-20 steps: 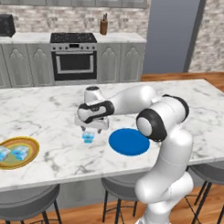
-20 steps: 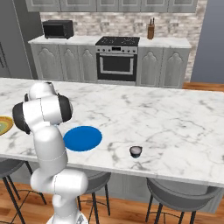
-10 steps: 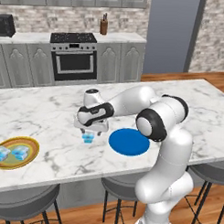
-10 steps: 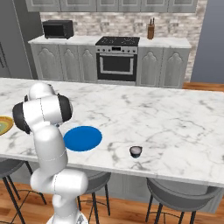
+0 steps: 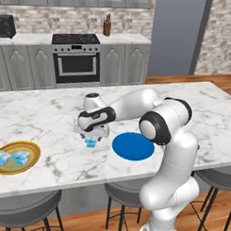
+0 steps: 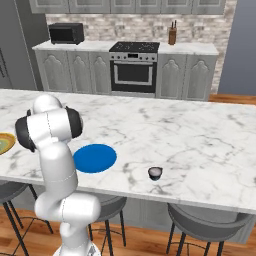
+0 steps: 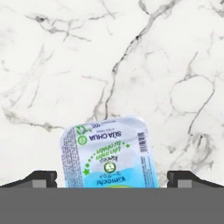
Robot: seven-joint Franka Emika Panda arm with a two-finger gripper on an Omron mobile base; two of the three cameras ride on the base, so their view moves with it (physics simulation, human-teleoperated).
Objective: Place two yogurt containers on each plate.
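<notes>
Hand view gave you the 2 dark fingertips [image 7: 41, 178] spread wide, 1 at each side of the yogurt container [image 7: 108, 154], neither touching it. The gripper [image 5: 91, 135] hovered just above that cup on the marble counter [image 5: 51, 115], holding nothing. Its lid was whitish at the top and pale blue lower down, a rounded square with green and blue print and a barcode at 1 edge. The print read upside down, and the lid sat slightly rotated against the line between the fingers. Left base view showed you this cup just left of the blue plate [image 5: 133, 146], plus 2 more cups [image 5: 11, 159] on the gold-rimmed plate [image 5: 33, 152]. Right base view showed a small dark yogurt container on the counter.
</notes>
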